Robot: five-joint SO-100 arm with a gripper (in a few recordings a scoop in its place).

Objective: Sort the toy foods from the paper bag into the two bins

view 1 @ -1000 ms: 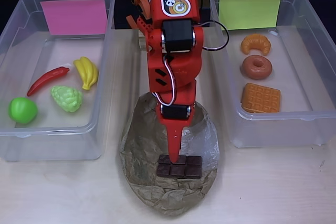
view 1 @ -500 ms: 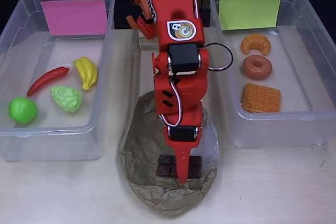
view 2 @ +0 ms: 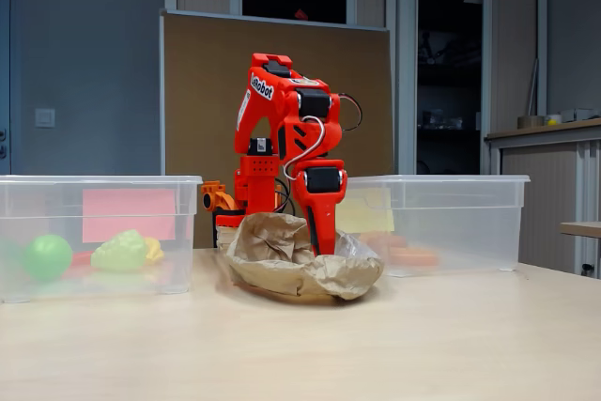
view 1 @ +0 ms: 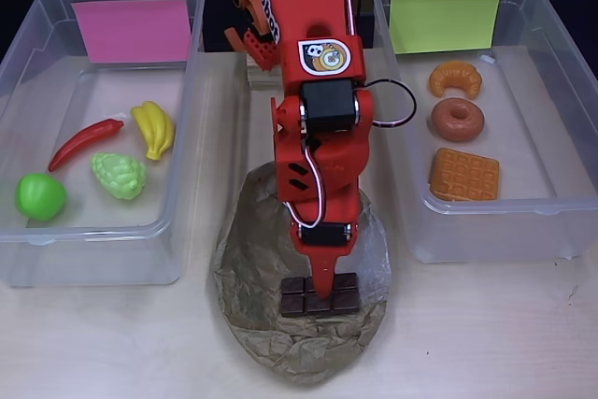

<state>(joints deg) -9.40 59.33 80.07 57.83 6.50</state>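
Directly under my tool (view 1: 321, 294), on the bag (view 1: 252, 259) in the middle of the bench (view 1: 486, 334), lies the chocolate bar (view 1: 348, 295), the last toy not yet in a bin. From overhead the bar's long axis runs left to right across the picture, while the tool's red finger comes down over its middle from the far side, crossing it at a right angle; that suits a pinch across the short width, I judge. The tip sits on or just above the bar's centre, with dark squares showing on either side of it. I cannot tell whether the jaws stand apart or are closed on the bar: the finger hides the gap from above, and in the fixed view the tool (view 2: 324, 232) dips behind the bag's (view 2: 300, 265) crumpled rim. The left bin (view 1: 177, 137), with the pink sheet, holds chili (view 1: 84, 141), bananas (view 1: 155, 128), grapes (view 1: 119, 175) and apple (view 1: 40, 196); the right bin (view 1: 402, 137), with the yellow-green sheet, holds croissant (view 1: 455, 78), donut (view 1: 456, 120) and waffle (view 1: 463, 175), so I reckon the bar belongs there, off to the tool's right in the overhead view. Against a second ago, the arm has folded forward and lower over the bag, and in the last half second the tip has drawn back slightly toward the bar's centre; the bar itself has barely shifted.
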